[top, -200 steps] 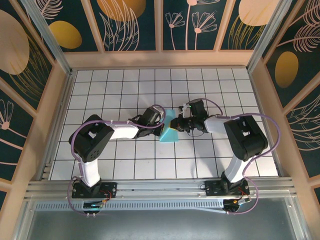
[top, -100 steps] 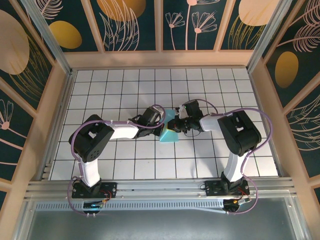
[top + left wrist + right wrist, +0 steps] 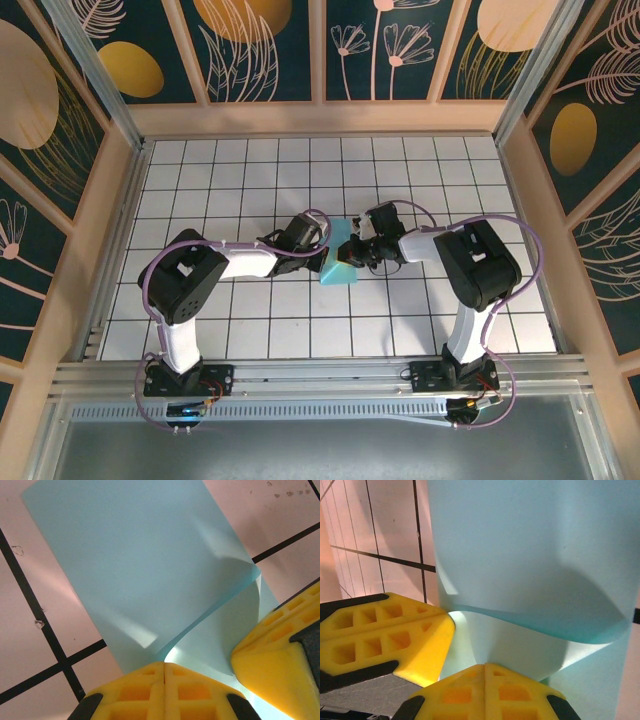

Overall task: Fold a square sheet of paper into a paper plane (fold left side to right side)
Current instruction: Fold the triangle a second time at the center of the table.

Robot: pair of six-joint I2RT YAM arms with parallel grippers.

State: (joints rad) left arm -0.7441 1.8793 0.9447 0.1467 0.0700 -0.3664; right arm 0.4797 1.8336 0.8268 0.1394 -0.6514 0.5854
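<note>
Both grippers are pinching the light-blue sheet of paper (image 3: 135,565). The left gripper (image 3: 165,665) is pressing its yellow fingers together on the sheet's near edge, and the right gripper (image 3: 485,666) is clamping the same edge just to the left gripper's right. The sheet is lying doubled over, with its upper layer bulging up off the lower one. Its long axis is running ahead from the left fingertips, leaning a little leftward, across the white gridded table (image 3: 30,630) — far end pointing away from both tools.
</note>
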